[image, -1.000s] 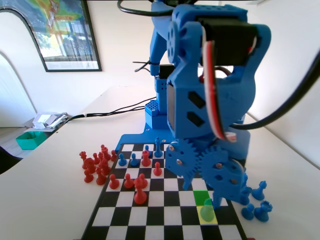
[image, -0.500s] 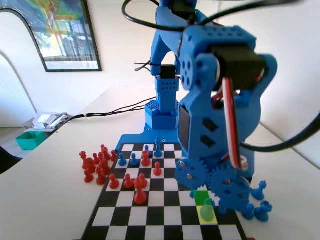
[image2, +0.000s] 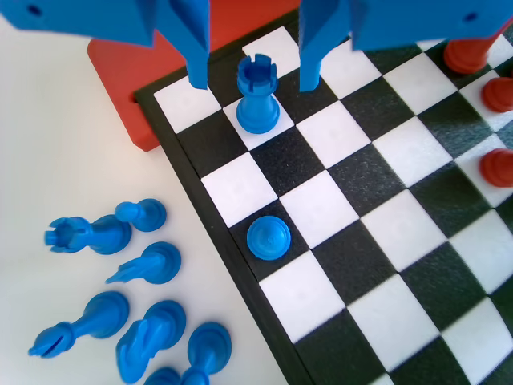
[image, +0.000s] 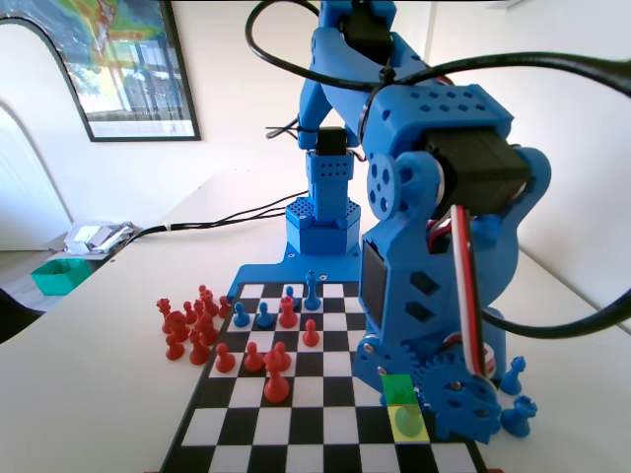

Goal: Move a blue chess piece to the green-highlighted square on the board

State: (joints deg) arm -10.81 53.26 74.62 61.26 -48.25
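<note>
**Item: blue arm at chess board, rook move**

- **Fingers** [image2: 250, 68]: hang from the top edge of the wrist view, spread apart and empty. A blue rook [image2: 257, 95] stands on a white cell between the two tips, touching neither as far as can be seen.
- **Blue chess piece** [image2: 268, 237]: the rook, upright on a white cell in the second column from the board's border. In the fixed view it appears tinted teal-green [image: 405, 421] on the pale yellow cell.
- **Green-highlighted square** [image: 396, 388]: bare, directly at 12 o'clock of the rook's cell in the fixed view, partly covered by the arm's geared body.
- **Progress**: judged early. The rook is not gripped and not lifted; the fingers sit on either side of it. Left to do: close on the rook already between the fingers, lift, carry one cell, set down.
- **Edges and room**: the board [image2: 417, 265] has its dark border at 9 o'clock of the rook in the wrist view, one cell away. Past it, spare blue pieces [image2: 128, 313] lie on the bench [image2: 72, 144], apart from the rook. The neighbouring cells are bare. Red pieces [image2: 497, 168] stand well apart at 3 o'clock.
</note>
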